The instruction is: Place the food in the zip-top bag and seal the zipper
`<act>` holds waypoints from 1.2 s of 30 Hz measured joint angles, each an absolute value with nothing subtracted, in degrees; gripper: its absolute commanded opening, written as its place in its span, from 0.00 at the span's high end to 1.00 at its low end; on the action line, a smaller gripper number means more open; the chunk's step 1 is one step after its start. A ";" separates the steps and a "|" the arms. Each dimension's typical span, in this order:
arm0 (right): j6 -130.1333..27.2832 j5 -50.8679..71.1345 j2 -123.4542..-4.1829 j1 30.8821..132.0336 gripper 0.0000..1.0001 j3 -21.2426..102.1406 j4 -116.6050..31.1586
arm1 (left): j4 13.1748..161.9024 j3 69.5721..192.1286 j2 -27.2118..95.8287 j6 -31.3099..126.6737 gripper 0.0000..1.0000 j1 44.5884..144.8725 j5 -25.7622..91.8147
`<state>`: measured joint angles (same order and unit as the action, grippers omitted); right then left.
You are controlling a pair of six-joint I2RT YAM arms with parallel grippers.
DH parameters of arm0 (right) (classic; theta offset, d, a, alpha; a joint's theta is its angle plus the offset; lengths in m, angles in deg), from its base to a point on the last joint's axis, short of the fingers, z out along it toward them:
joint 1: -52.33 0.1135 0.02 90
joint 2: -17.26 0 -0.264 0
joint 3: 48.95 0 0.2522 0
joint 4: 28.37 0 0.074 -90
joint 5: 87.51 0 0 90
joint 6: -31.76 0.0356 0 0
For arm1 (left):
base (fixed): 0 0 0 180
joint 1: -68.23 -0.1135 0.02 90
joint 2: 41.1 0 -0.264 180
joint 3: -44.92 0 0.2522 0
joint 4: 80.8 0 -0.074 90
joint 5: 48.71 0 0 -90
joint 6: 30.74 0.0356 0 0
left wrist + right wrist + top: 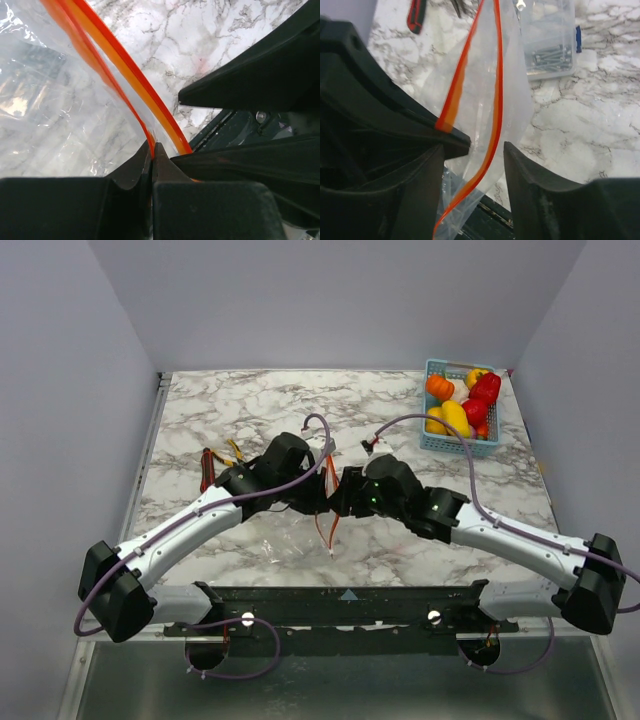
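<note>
From above, the arms meet mid-table, hiding their fingertips; the food [462, 405] sits in the blue basket [458, 447] at the far right corner. The left wrist view shows the left gripper [152, 150] pinched tight on the zipper [125, 70] of the zip-top bag [55, 110], while the right wrist view shows the right gripper [475, 170] parted, the orange strip hanging between its jaws.

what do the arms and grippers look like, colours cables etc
The left arm and the right arm each have white links between chunky black joints, and a thin purple cable runs along each one. The left gripper and the right gripper have matte black, wedge-shaped fingers.
</note>
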<state>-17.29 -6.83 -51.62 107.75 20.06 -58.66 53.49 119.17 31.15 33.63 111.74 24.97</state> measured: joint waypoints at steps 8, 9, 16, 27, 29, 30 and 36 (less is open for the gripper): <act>-15.19 -8.16 -55.88 107.84 0.51 20.04 -59.93 | 53.10 118.76 31.28 35.08 1.00 110.95 26.06; -15.06 -8.82 -55.66 107.84 0.51 19.97 -59.89 | 53.12 118.76 31.28 35.10 1.00 111.02 26.02; -11.83 -9.65 -55.44 107.77 0.58 18.18 -56.50 | 53.25 118.76 31.24 35.27 1.00 111.10 25.71; -10.19 -13.58 -58.26 107.75 0.99 15.71 -55.27 | 53.10 118.76 30.93 35.27 1.00 110.29 25.93; -10.71 -15.68 -58.26 107.75 0.99 15.71 -56.48 | 52.75 118.76 30.12 35.27 1.00 109.60 27.40; -10.80 -16.80 -58.26 107.75 0.99 15.71 -57.29 | 52.51 118.78 29.53 35.32 1.00 109.07 28.62; -11.13 -20.36 -58.24 107.73 0.99 14.59 -59.60 | 50.23 119.28 27.04 36.24 1.00 106.21 34.50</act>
<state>-11.13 -20.36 -58.24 107.73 14.59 -59.60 50.23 119.28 27.04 36.24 106.21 34.50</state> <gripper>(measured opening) 0.009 0.009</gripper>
